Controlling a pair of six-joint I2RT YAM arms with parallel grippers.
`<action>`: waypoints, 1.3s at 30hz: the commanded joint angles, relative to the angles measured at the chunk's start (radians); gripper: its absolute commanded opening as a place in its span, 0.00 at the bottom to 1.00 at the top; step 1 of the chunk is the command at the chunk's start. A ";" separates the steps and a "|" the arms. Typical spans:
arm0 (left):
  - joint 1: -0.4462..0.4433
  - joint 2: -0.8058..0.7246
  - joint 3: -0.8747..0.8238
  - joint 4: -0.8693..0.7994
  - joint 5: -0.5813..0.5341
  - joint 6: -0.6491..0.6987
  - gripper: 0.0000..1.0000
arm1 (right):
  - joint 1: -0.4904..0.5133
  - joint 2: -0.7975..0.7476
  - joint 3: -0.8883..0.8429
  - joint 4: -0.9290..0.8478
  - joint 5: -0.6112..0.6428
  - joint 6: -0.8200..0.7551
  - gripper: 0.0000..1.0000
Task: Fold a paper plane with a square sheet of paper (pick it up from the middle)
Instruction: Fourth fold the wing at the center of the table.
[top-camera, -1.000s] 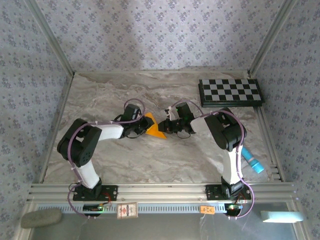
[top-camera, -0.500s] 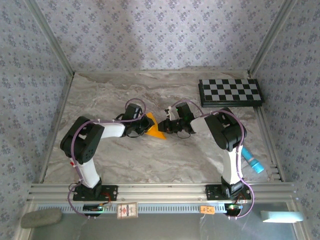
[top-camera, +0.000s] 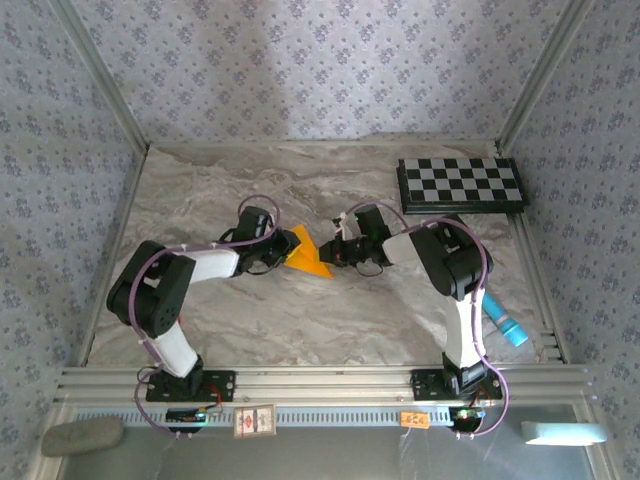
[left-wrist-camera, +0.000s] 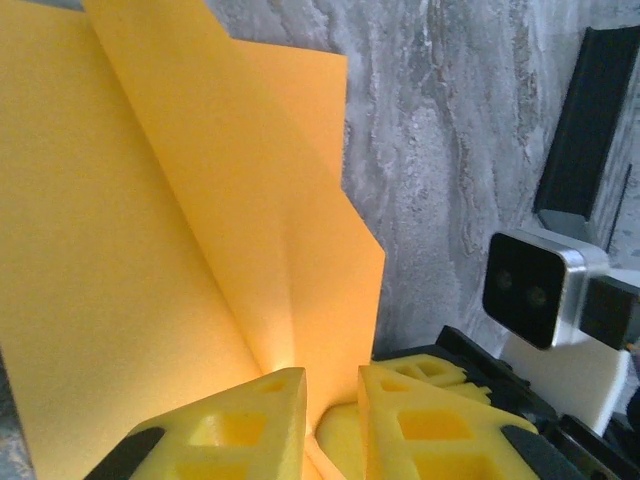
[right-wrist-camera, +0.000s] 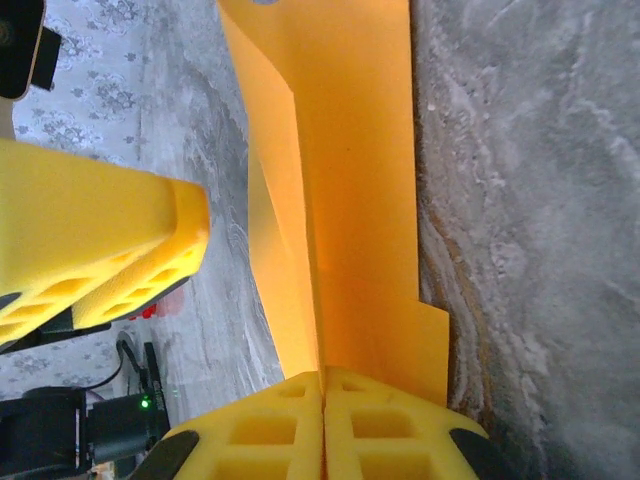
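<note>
So the orange-yellow sheet of paper (top-camera: 308, 258) is sitting roughly mid-table, already part-folded into a pointy wedge, strung between the two grippers: left gripper (top-camera: 278, 255) at its 9 o'clock, right gripper (top-camera: 333, 252) at its 3 o'clock. The checkerboard (top-camera: 460, 185) is well off at about 2 o'clock and a cyan marker-like tube (top-camera: 505, 323) lies out at 4 o'clock by the rail, so neither is in the way. On the right wrist cam the yellow fingers (right-wrist-camera: 250, 440) are squeezed flat together with the paper's corner clamped between them, a solid pinch. The left wrist cam is murkier: its fingers (left-wrist-camera: 225, 430) stand a sliver apart with the crease running down into the gap, and honestly I can't tell if they're really biting the paper or just loosely straddling it. My read is we're mid-fold, with one flap standing up off the other layer and the crease not yet set flat. If I were driving this, I'd treat the right pinch as the anchor and not let it twist, since thin paper will tear or skew at a clamped corner. Then get the left fingers closed right on the fold line, not beside it, and hold a little tension across so the layers don't belly out. Check the edges line up before committing, then bring the whole thing down onto the marbled table (top-camera: 300, 320) and press the crease there. Biggest risk I see is the left side slipping and the fold wandering off centre.
</note>
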 joint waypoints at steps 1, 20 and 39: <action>-0.001 0.000 -0.011 0.088 0.058 -0.014 0.20 | -0.028 0.050 -0.001 -0.069 0.022 0.042 0.08; -0.019 0.127 0.051 0.148 0.104 -0.018 0.15 | -0.037 0.065 0.032 -0.143 0.012 0.040 0.10; -0.019 0.149 0.037 0.169 0.091 -0.020 0.14 | -0.024 0.077 0.098 -0.324 0.045 -0.064 0.13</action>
